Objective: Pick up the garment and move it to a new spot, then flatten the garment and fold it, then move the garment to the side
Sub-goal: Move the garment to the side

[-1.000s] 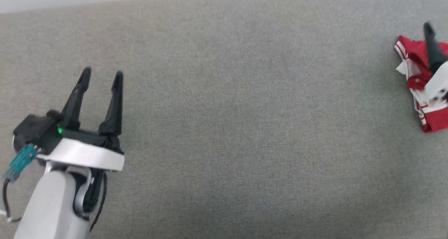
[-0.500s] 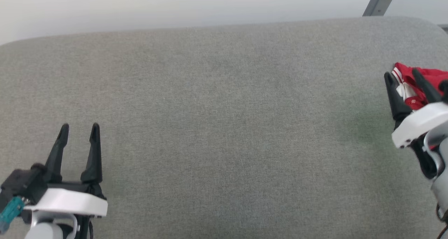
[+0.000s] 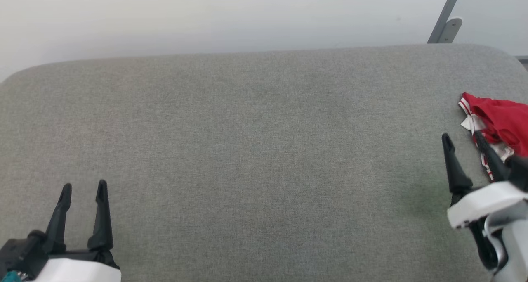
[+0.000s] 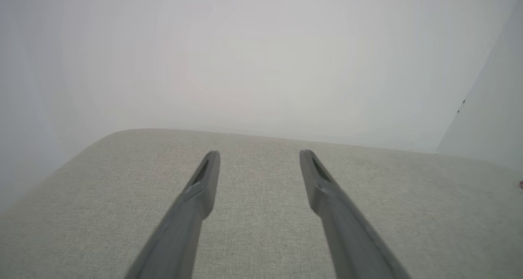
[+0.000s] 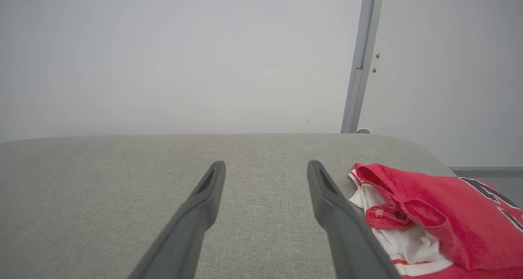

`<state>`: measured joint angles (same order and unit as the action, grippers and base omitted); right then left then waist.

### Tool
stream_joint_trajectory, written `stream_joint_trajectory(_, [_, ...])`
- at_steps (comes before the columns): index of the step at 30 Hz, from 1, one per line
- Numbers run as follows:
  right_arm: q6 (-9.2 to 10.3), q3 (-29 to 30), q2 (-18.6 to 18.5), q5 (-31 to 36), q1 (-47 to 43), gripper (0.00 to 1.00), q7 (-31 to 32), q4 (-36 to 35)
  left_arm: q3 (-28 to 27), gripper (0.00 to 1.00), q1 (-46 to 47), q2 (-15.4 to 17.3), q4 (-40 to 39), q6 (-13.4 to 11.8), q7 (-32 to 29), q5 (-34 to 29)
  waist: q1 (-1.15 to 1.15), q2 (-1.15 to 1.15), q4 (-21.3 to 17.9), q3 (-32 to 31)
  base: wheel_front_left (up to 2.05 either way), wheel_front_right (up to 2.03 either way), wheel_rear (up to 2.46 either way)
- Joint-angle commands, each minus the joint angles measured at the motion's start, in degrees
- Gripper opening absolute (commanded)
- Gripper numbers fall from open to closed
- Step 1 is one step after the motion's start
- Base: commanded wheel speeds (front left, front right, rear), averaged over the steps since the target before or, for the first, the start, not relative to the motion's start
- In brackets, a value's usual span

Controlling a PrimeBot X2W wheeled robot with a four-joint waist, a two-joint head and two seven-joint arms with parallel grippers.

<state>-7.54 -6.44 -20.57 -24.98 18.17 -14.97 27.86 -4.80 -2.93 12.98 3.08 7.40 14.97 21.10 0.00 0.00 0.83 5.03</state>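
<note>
Moved: right end effector (image 3: 461, 136), drawn back off the garment (image 3: 501, 119); our view has tilted up. It and the left end effector (image 3: 84, 185) stand spread, empty. Garment: bunched at the table's (image 3: 264, 150) right edge; we judge flattening and folding not yet done.

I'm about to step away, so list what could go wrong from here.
1. The garment lies near the right end of the grey cushion; a nudge might push it off the edge.
2. The right tool stands open up clear of the garment's striped hem; lowering it there could snag the cloth.
3. The bundle looks loose, with white layers showing, so it could come unfolded.
</note>
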Motion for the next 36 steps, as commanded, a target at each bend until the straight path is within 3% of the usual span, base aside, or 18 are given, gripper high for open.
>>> stream_joint_trajectory(1, [0.11,1.2,1.2,0.8,-2.1,1.00,-0.2,-1.5,-0.4,1.00,-1.2,-0.2,-0.6,0.1,0.2,-0.4,0.00,0.00,0.0,-0.4,0.00,0.00,0.00])
stream_joint_trajectory(19, [0.08,8.8,9.0,5.0,-18.1,1.00,-0.2,-13.4,-1.6,1.00,-7.0,-2.9,-2.9,0.1,0.2,-2.1,0.00,0.00,0.1,-4.1,0.00,0.00,0.00])
stream_joint_trajectory(36, [0.08,9.7,10.4,5.7,-20.8,1.00,-0.2,-16.6,-1.3,1.00,-7.9,-4.4,-2.2,0.1,0.2,-3.0,0.00,0.00,0.1,-4.9,0.00,0.00,0.00])
